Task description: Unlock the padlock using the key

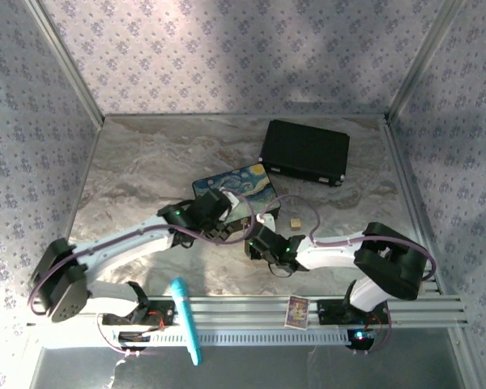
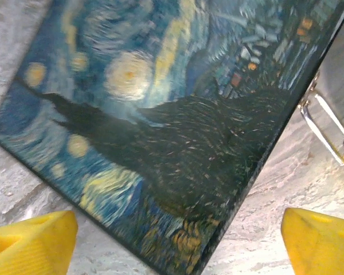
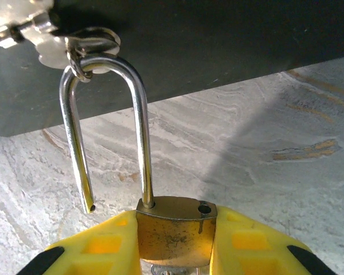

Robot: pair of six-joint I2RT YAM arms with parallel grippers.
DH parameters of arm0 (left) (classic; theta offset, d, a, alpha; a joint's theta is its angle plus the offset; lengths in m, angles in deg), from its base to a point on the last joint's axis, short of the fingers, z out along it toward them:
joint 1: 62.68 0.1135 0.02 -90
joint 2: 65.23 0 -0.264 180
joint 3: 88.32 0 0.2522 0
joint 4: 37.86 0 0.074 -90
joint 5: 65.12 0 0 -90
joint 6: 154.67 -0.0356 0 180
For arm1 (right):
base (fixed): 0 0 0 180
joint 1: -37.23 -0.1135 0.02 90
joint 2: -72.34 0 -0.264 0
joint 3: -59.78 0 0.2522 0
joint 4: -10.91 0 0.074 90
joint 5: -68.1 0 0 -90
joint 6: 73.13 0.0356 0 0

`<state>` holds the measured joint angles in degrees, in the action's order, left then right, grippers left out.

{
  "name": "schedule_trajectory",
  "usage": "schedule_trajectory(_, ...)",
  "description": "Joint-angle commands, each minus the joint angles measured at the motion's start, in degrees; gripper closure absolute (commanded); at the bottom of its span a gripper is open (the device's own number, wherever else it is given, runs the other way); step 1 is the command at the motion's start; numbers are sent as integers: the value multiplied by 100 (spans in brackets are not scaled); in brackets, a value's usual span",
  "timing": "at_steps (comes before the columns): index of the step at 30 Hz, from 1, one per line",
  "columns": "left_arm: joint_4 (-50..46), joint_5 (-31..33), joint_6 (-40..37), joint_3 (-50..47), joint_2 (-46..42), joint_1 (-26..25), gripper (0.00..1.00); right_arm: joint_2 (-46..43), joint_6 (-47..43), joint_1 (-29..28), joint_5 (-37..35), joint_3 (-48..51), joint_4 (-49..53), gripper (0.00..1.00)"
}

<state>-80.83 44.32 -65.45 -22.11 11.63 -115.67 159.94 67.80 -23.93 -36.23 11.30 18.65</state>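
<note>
The right hand (image 3: 176, 222) clenches the brass padlock (image 3: 173, 236) by its body, between yellow fingers, just above the marble desk (image 3: 258, 149). The silver shackle (image 3: 140, 120) stands upright and sprung open: one leg sits in the body, the other ends free beside it. Its bend hooks through a metal loop (image 3: 94, 41) on the painted box (image 2: 160, 114). A silver sliver (image 3: 171, 269) shows under the body; whether it is the key is unclear. The left hand (image 2: 178, 235) hovers released over the box lid, fingers wide apart.
</note>
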Motion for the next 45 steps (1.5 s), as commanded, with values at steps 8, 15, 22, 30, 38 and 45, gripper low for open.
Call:
schedule_trajectory(8, -117, 25, -901, 388, 938, 15, 30, 408, 970, -132, -448, 246, -833, 76)
schedule_trajectory(15, 24, 75, -796, 207, 1227, 11, 64, 780, 1358, -134, -474, 374, -1801, 80)
schedule_trajectory(22, 2, 149, -879, 0, 1227, -3, 66, 857, 1525, 116, -606, 346, -2156, 81)
schedule_trajectory(30, -104, 169, -718, -33, 1329, -1, 68, 892, 2065, 445, -571, 590, -2478, 83)
schedule_trajectory(38, -107, 0, -791, -111, 1272, -47, 68, 1184, 2106, 664, -343, 612, -3102, 83)
schedule_trajectory(45, -141, 42, -829, -146, 1270, -49, 69, 1403, 2269, 921, -267, 736, -4137, 86)
